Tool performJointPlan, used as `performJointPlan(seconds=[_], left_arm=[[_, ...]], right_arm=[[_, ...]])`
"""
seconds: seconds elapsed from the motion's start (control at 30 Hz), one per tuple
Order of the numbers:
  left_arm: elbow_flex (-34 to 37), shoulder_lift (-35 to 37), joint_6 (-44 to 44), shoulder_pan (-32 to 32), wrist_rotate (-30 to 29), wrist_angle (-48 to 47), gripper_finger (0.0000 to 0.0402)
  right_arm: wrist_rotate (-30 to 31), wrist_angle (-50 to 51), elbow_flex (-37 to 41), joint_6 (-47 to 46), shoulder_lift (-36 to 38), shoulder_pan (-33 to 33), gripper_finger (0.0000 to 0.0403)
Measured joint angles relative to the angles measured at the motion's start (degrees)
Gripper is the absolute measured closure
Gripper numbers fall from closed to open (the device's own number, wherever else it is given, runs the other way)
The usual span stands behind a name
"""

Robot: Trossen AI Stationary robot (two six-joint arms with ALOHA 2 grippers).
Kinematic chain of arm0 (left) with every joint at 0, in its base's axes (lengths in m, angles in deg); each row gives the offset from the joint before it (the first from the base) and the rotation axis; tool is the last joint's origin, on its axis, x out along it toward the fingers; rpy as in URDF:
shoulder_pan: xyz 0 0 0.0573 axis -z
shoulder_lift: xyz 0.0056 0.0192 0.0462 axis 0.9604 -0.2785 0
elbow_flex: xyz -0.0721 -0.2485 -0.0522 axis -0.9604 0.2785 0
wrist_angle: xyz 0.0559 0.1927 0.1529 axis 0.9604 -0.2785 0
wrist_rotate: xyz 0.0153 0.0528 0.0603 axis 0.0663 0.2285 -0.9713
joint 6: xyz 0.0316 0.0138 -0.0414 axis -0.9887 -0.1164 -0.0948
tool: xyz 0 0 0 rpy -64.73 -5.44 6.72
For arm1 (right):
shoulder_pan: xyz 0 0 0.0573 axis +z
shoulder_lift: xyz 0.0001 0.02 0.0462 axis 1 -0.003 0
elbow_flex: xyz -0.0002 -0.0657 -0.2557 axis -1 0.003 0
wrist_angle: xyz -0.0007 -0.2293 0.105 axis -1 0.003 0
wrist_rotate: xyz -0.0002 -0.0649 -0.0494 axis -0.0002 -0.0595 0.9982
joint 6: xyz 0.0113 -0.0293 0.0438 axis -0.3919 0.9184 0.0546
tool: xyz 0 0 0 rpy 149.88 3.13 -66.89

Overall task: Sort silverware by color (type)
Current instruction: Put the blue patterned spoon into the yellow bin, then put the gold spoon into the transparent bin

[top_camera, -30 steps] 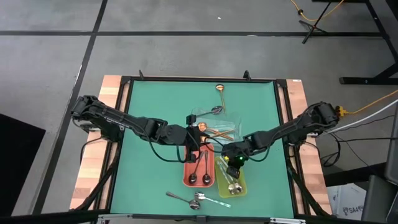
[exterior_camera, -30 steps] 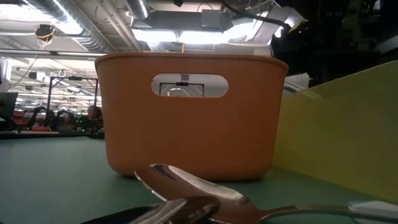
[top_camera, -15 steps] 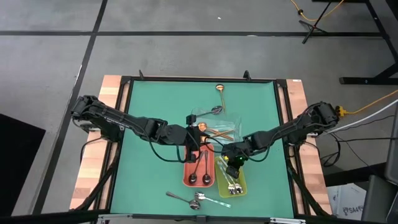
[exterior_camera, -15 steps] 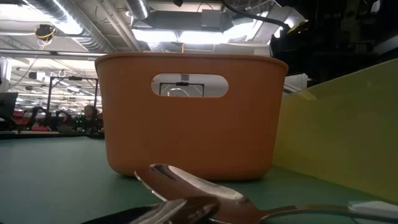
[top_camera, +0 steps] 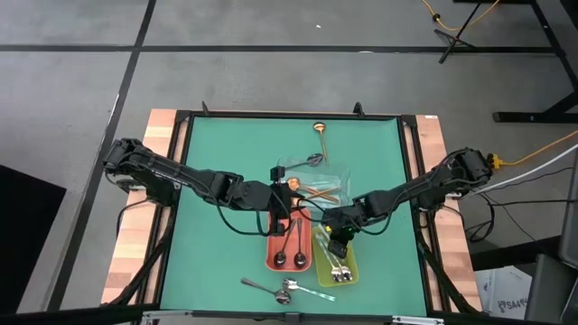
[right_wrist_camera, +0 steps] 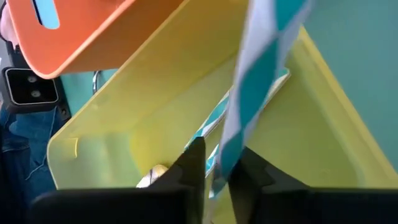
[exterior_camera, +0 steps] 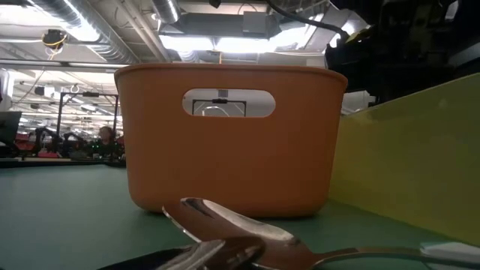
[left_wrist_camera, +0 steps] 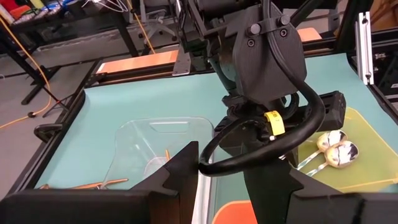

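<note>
My right gripper [top_camera: 336, 236] [right_wrist_camera: 216, 165] hovers over the yellow-green tray [top_camera: 350, 271] [right_wrist_camera: 99, 124], opening around a slim utensil [right_wrist_camera: 255, 68] with a teal-and-white patterned handle. Silver spoons [top_camera: 340, 267] lie in that tray. My left gripper [top_camera: 287, 206] [left_wrist_camera: 221, 180] is open and holds nothing above the far end of the red tray [top_camera: 271, 257], where dark spoons [top_camera: 290, 246] lie. Copper utensils [top_camera: 318, 191] rest in the clear tray [top_camera: 336, 176]. A copper spoon [top_camera: 319, 132] and a grey spoon [top_camera: 312, 161] lie on the mat farther back. More spoons [top_camera: 271, 289] lie near the near edge. My right gripper is letting go of the utensil between its two fingers, at one end [right_wrist_camera: 221, 154]. The fingers point down from above. The utensil reaches on past the fingertips down into the yellow-green tray; whether its far end touches the tray floor, I cannot tell.
The three trays sit close together mid-table, and both arms meet above them. In the low view the red tray [exterior_camera: 229, 142] and yellow-green tray [exterior_camera: 409, 165] stand behind the near-edge spoons [exterior_camera: 225, 225]. Green mat [top_camera: 217, 262] lies bare to left and right.
My right gripper has shifted slightly toward the table's left over the yellow-green tray, now opening around the utensil.
</note>
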State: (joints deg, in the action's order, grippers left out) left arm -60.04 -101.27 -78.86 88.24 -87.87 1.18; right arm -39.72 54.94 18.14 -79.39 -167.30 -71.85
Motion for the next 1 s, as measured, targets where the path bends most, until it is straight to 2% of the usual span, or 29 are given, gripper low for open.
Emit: performJointPlan(seconds=[0.13, 0.27, 0.63, 0.87, 1.0], left_arm=[[0.00, 0.00, 0.00, 0.00, 0.00, 0.00, 0.0285], [0.00, 0.00, 0.00, 0.00, 0.00, 0.00, 0.0285], [0.00, 0.00, 0.00, 0.00, 0.00, 0.00, 0.0285], [0.00, 0.00, 0.00, 0.02, 0.02, 0.02, 0.0285], [0.00, 0.00, 0.00, 0.02, 0.00, 0.04, 0.0285]], right_arm=[[-0.01, -0.03, 0.01, 0.02, -0.02, -0.02, 0.0317], [-0.08, -0.07, 0.01, -0.02, -0.02, -0.02, 0.0295], [-0.75, -0.09, 0.01, -0.13, 0.00, -0.02, 0.0292], [-4.14, -0.09, 0.01, -0.31, 0.85, -0.02, 0.0292], [-4.17, -0.02, 0.01, -0.31, 2.03, -0.02, 0.0292]])
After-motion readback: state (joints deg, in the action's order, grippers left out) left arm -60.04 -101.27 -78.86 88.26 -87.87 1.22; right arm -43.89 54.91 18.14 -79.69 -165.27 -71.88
